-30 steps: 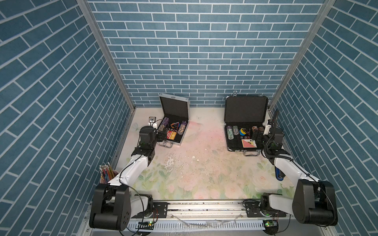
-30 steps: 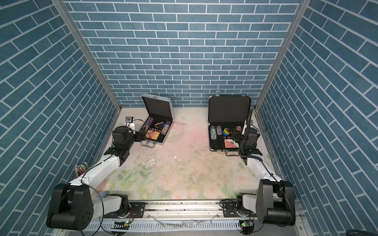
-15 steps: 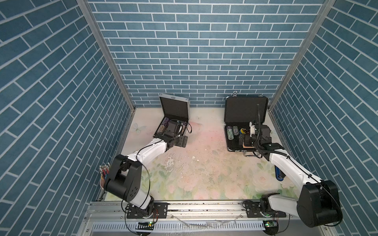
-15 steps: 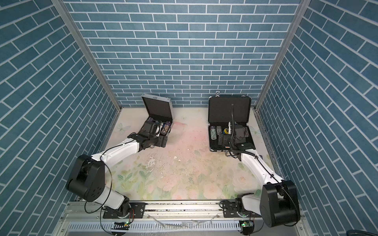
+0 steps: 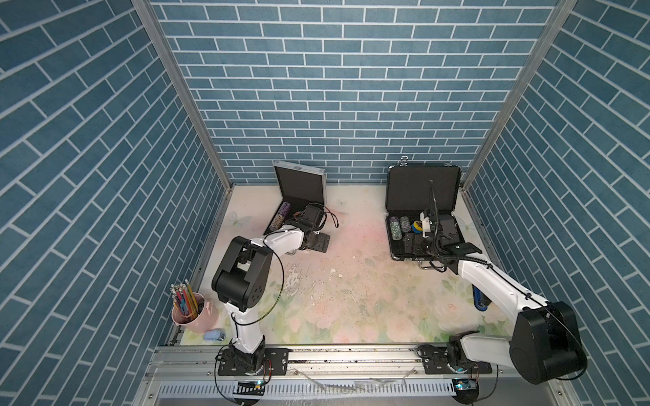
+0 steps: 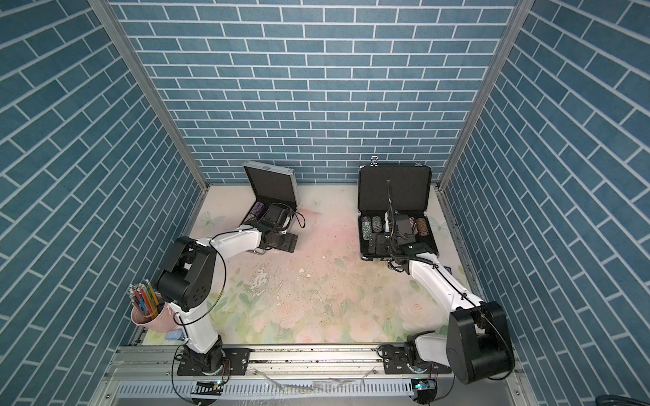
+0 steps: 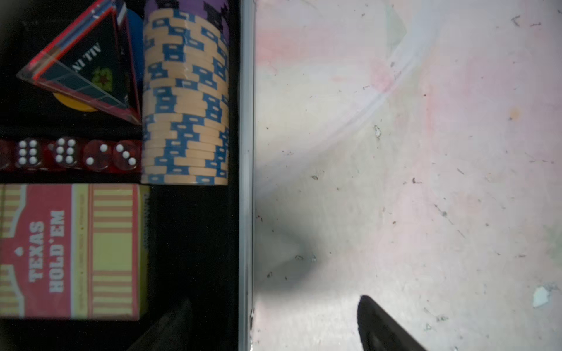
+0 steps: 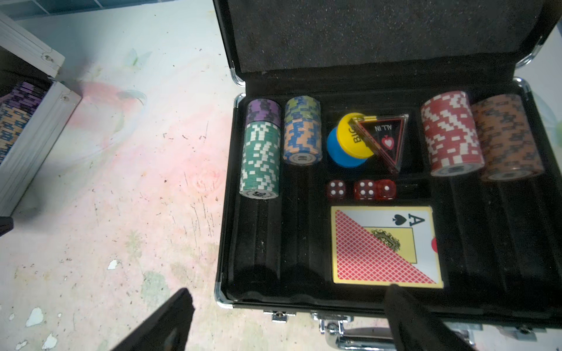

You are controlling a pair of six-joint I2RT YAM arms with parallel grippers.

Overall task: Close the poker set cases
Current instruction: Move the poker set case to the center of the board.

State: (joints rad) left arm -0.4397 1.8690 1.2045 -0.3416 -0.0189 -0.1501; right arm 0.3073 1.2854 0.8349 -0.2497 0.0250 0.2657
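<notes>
Both poker set cases lie on the floral mat with their lids upright. The silver case [image 5: 299,182] sits at the back left, the black case [image 5: 422,189] at the back right. My left gripper [image 7: 273,299] is open and hovers low over the silver case's side rim [image 7: 246,182]. One finger is above the foam inside and one above the mat, beside a chip stack [image 7: 185,100] and a card box [image 7: 70,252]. My right gripper [image 8: 287,290] is open above the black case's front corner [image 8: 222,291], near its latch [image 8: 281,316]. Chips, dice and a card deck [image 8: 386,246] fill the tray.
A pink cup of pencils [image 5: 191,313] and a small blue object [image 5: 214,335] stand at the front left. Another blue object [image 5: 478,302] lies by the right wall under my right arm. Brick-pattern walls close in on three sides. White flakes dot the mat [image 5: 316,288].
Both arms have swung from beside the cases' outer edges to above the trays. The left jaws have narrowed a little. Both lids stand as before.
</notes>
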